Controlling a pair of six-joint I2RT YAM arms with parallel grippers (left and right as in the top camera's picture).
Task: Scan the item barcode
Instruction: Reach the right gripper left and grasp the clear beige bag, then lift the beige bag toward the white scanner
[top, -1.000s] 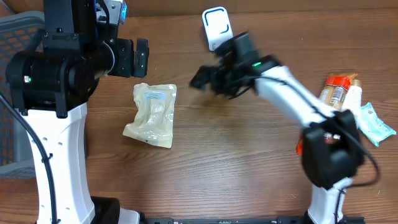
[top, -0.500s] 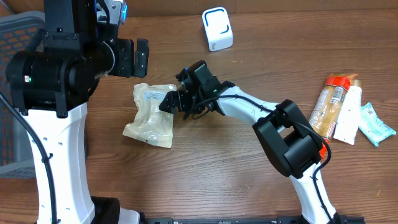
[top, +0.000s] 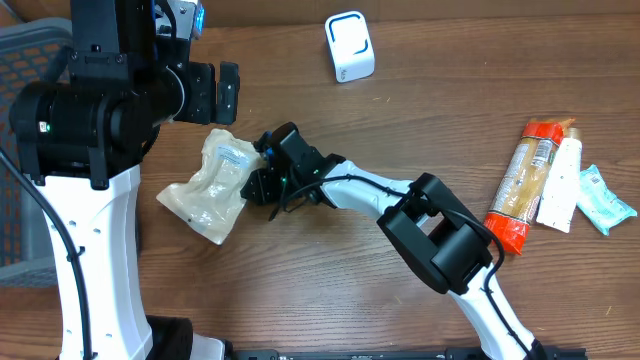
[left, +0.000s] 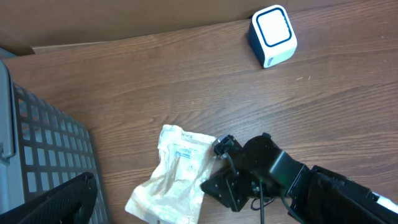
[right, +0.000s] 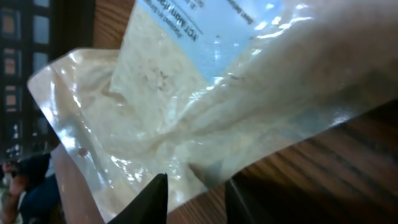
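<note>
The beige vacuum-sealed plastic pouch with a pale blue label (top: 205, 190) is now found turned and shifted to the left. Half a second earlier it lay square on the brown wooden table (top: 400, 130), with the right gripper (top: 256, 184) just reaching its right edge. A second ago that arm was seen far off, beside the white box-shaped scanner with a blue-outlined window (top: 349, 46).

In the right wrist view the pouch (right: 186, 106) fills the frame. Its lower edge is seen dipping between the two dark fingertips (right: 155, 196), which are drawn much closer together than before. Whether the film is firmly pinched or only nudged cannot be told.

The left gripper (top: 218, 92) is held wide open and empty, high above the pouch, beside the grey mesh basket (top: 25, 60).

The pouch is thus judged to be in the act of being taken, and nothing has yet been scanned. The scanner is left standing at the far edge of the table, well apart from the pouch, to its right. A lift, a carry towards the far right and a turn of the label towards the window are still to be made. If only a thin edge is caught, the limp pouch may be dropped.
</note>
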